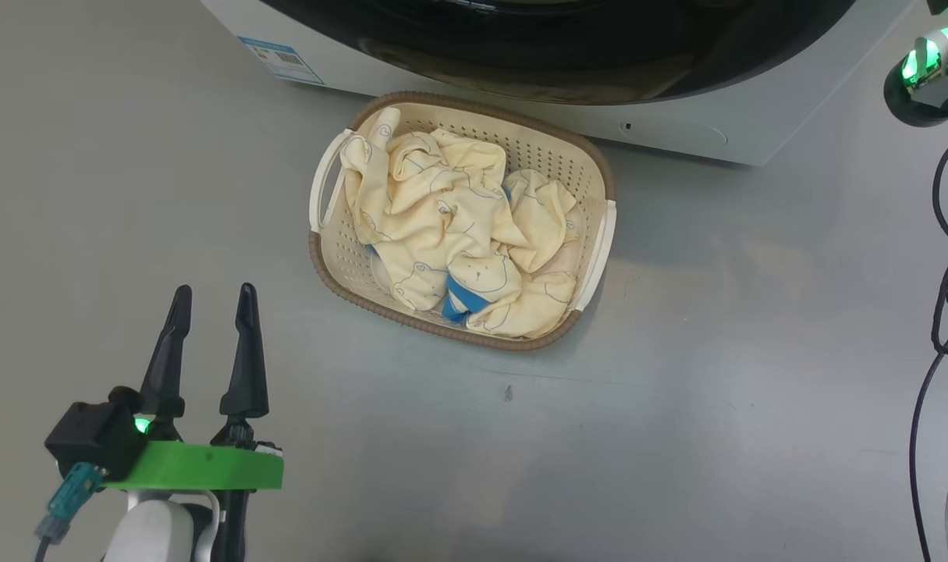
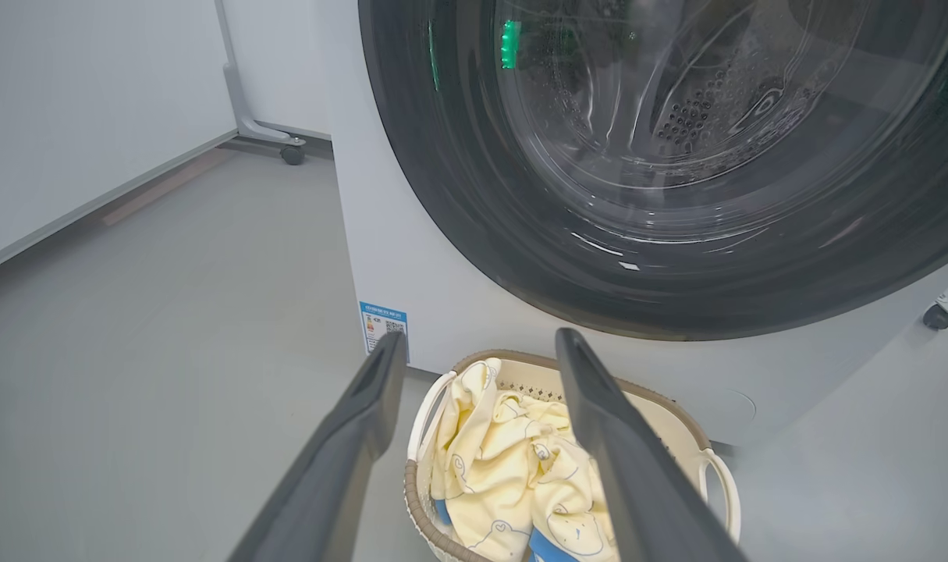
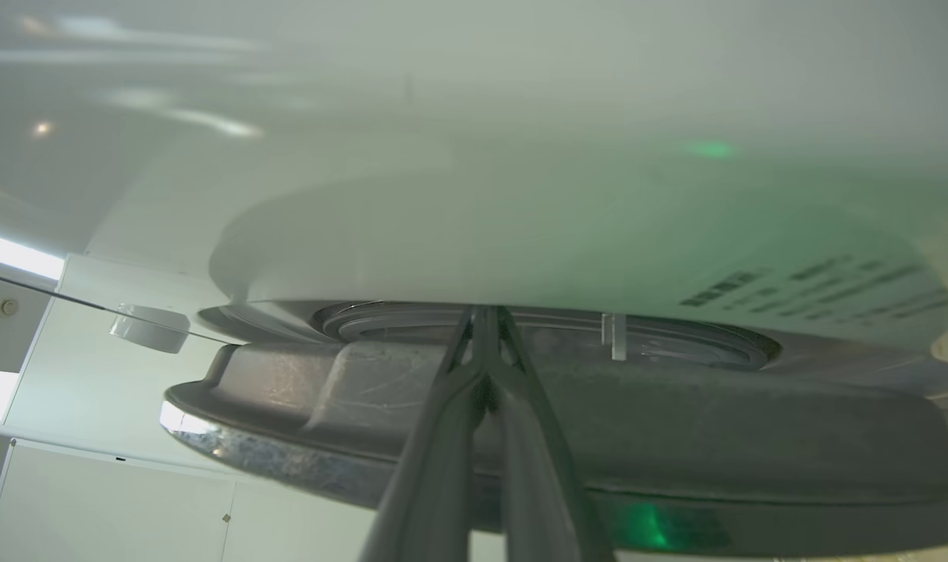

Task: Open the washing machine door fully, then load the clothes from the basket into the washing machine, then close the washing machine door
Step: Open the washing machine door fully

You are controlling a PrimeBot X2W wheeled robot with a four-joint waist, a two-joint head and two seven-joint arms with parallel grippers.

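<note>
Grey floor (image 1: pixel 715 375) runs up to the washing machine (image 1: pixel 676 125), and the step in hand looks like the first one: getting the washing machine door (image 2: pixel 458 195) open. From the left wrist, the door lies flat or nearly flat against the white front. In the right wrist view its rim runs across the picture as a long band, with a narrow gap between it and the front. The right gripper (image 3: pixel 485 316) has its two fingers pressed together, holding nothing. Their tips sit right at that gap and meet the rim's line roughly square on; whether they reach behind the rim I cannot tell. The door therefore lies straight ahead of this claw, and I judge the pull must come away from the front, with the tips hooked behind the rim. Below the door, just in front of the machine, stands the basket (image 1: pixel 347 261) with the clothes (image 1: pixel 450 226) heaped inside. Farther out from the door, past the basket, the left gripper (image 1: pixel 214 290) hangs with fingers spread wide and empty, so the right arm is the nearer one.
</note>
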